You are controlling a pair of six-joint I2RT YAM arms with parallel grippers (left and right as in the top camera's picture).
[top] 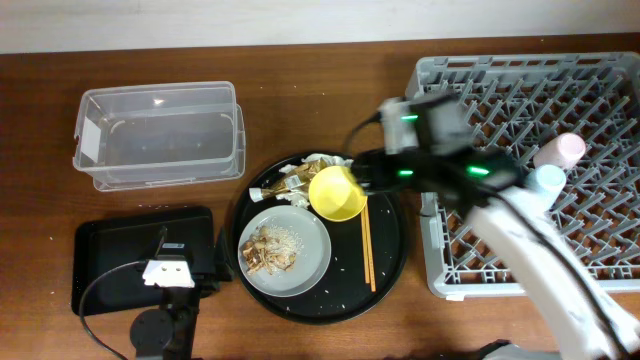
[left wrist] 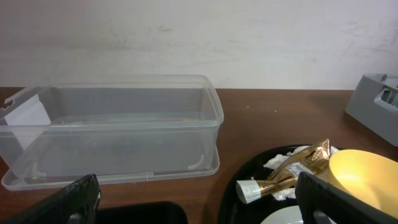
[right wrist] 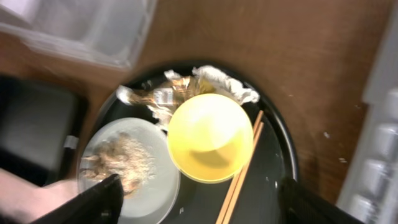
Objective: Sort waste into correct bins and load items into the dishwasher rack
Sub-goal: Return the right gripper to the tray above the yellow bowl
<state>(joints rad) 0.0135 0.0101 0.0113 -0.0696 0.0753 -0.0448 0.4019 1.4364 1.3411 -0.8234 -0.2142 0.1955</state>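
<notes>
– Right tool: how wide is it?
– Its fingers stand well apart at the lower edge of the right wrist view, with nothing between them. It hovers over the round black tray, above the yellow bowl, and holds nothing.
– And the left tool?
– Spread wide and empty too, low over the flat black tray (only its two dark fingertips show in its own view).
– Which way do the chopsticks point?
– They lie side by side on the round tray, on the rack side of the bowl. Their long axis runs from the far edge of the desk towards the near edge, tilted a little.
– What does one camera give that another lacks?
– Only the overhead view shows most of the dishwasher rack, with the pink cup and light-blue cup in it. It also shows the food scraps on the grey plate. The left wrist view shows the clear tub from the side, and the gold-brown wrapper on white napkins beside the bowl.
</notes>
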